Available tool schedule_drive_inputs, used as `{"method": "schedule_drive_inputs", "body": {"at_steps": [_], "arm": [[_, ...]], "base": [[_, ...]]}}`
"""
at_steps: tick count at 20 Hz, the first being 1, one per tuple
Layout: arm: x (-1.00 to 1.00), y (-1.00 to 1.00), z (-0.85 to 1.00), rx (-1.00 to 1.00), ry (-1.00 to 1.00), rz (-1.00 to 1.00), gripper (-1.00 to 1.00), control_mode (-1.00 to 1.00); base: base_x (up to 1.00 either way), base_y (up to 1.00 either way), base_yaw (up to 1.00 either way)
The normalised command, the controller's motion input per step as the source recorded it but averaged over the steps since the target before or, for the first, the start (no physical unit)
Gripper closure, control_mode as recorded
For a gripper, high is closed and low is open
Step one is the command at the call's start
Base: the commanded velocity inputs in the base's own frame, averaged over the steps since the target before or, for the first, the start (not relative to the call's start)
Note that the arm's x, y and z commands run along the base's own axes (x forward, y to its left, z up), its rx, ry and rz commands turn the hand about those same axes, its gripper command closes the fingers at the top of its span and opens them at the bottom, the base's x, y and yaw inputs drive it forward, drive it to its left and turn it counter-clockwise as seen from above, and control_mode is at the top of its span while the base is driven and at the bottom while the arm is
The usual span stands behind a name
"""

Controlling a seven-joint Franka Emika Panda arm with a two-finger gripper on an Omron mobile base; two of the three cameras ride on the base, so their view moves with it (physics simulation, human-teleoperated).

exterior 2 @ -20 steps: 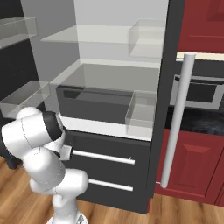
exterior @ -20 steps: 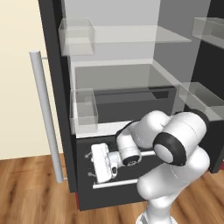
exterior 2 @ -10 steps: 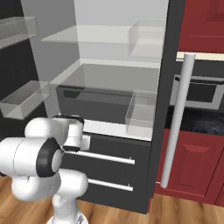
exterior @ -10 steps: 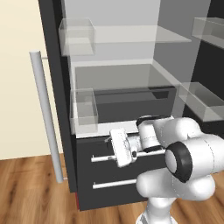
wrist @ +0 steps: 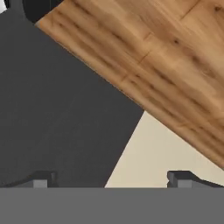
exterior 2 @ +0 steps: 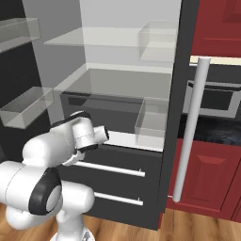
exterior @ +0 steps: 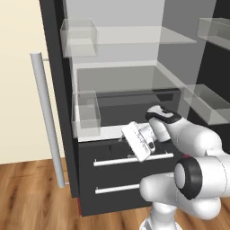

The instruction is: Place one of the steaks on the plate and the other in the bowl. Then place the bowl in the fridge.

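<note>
The fridge point(exterior: 121, 85) stands with both doors swung wide, its glass shelves point(exterior: 134, 36) bare and its two lower drawers point(exterior: 117, 179) shut. My gripper point(exterior: 136, 142) hangs in front of the lowest shelf edge, just above the top drawer, also seen at the arm's end as the gripper point(exterior 2: 101, 134). In the hand view my gripper point(wrist: 111, 179) is open with nothing between its fingertips point(wrist: 41, 179), facing the fridge's dark grey surface point(wrist: 57, 109), wooden floor point(wrist: 166, 57) and beige wall point(wrist: 144, 153). The steaks, plate and bowl are out of view.
The left door's long silver handle point(exterior: 47, 126) and the right door's handle point(exterior 2: 190, 127) stick out to either side. Clear door bins point(exterior: 85, 114) hang on both doors. Red cabinets point(exterior 2: 212, 28) and an oven point(exterior 2: 216, 101) stand to the right.
The arm has swung the hand up and to the right, from low beside the drawers to the front of the lowest shelf. The jaws stayed open.
</note>
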Motion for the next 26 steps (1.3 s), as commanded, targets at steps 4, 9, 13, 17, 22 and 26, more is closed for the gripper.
{"method": "schedule_drive_inputs", "body": {"at_steps": [4,9,13,17,22,26], "arm": [[0.0,-0.28,0.0,-0.51,-0.04,0.18,-1.0,-1.0],[-0.04,-0.37,-0.06,-0.5,-0.01,0.37,-1.0,-1.0],[-0.15,-0.62,0.0,-0.29,-0.1,0.48,-1.0,-1.0],[-0.33,-0.69,0.0,-0.27,-0.23,0.66,-1.0,-1.0],[-0.32,-0.51,-0.03,-0.21,-0.12,0.79,-1.0,-1.0],[-0.4,-0.16,-0.07,-0.01,-0.14,0.27,-1.0,-1.0]], "base": [[0.0,0.0,0.0],[0.0,0.0,0.0],[0.0,0.0,0.0],[0.0,0.0,0.0],[0.0,0.0,0.0],[0.0,0.0,0.0]]}}
